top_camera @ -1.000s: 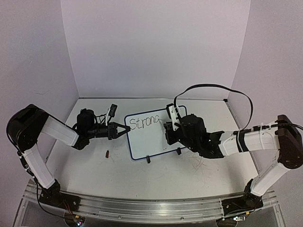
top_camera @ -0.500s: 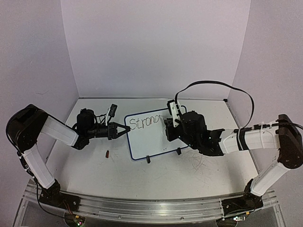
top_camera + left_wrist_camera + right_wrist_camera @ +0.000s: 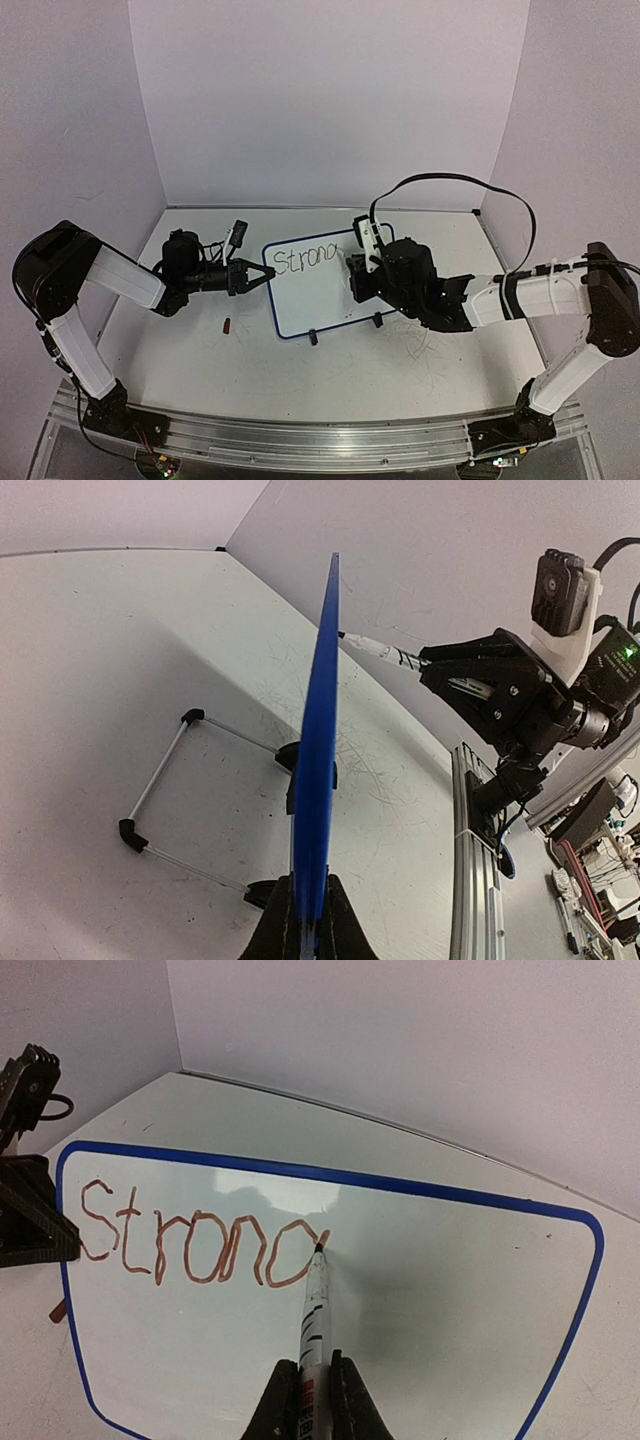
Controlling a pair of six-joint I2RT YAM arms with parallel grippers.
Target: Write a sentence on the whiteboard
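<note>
Barely one word in

I'm finishing "Strong" in orange-brown handwritten letters (image 3: 190, 1245) on the small blue-rimmed white whiteboard (image 3: 320, 300) standing mid-desk (image 3: 350, 375). Left jaws are clamping its edge, right jaws are clamping the white marker pen (image 3: 314, 1310). The rest is unwritten.

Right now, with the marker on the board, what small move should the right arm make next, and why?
Probably draw the marker down into a hook, giving the last letter its tail: the sentence reads "Strono", the tip sits at that bowl's upper right, and the left gripper clamps the whiteboard.

Bright, even light; soft glare on the whiteboard (image 3: 440, 1290) (right wrist view); shadows faint and soft.
</note>
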